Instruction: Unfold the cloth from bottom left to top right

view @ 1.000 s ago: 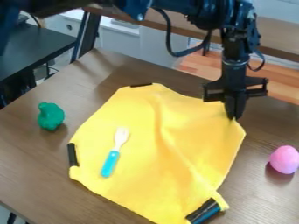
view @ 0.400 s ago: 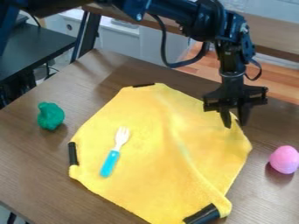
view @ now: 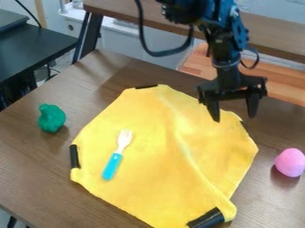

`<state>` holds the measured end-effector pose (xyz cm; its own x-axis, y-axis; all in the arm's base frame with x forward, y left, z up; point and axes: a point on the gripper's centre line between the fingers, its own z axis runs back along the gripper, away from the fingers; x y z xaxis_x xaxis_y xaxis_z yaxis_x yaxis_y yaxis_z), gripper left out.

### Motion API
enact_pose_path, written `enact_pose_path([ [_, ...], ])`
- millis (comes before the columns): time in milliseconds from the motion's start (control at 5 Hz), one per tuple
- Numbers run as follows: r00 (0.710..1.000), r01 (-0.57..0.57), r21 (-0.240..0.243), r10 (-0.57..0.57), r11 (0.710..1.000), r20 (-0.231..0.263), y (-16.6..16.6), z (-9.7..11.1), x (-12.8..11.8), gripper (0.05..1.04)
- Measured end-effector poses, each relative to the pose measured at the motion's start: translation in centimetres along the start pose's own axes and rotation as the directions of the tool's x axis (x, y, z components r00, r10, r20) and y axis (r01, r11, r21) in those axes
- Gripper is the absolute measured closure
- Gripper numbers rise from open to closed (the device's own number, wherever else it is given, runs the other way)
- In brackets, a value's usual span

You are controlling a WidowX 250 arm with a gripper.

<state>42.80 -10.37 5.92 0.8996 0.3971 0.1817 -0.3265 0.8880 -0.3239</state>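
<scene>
The gripper (view: 233,118) hangs over the upper right edge of the yellow cloth (view: 149,156), open, its two fingers wide apart with nothing between them. The cloth lies mostly spread on the table, with a ridge running from its upper middle down to the lower right corner. Dark clips or strips show at its top, left, right and lower right edges. A fork (view: 118,155) with a blue handle and pale tines rests on the left half of the cloth.
A green toy vegetable (view: 51,118) stands left of the cloth, and a pink egg-shaped object (view: 290,162) is at the right. The brown table (view: 35,164) extends around the cloth. A dark side table (view: 42,46) is at the upper left.
The gripper has opened, let go of the cloth's upper right part and risen slightly, shifting left. That part of the cloth now lies a little farther right, and its ridge has softened.
</scene>
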Motion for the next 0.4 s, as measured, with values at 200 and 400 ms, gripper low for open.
enact_pose_path([
  [200, 0.994, 0.093, -0.001, -0.093, 0.996, 0.056, 1.0, 3.7, -0.9, 0.083],
  [400, 0.968, 0.199, 0.161, -0.219, 0.967, 0.119, 4.8, 8.3, -1.4, 0.083],
])
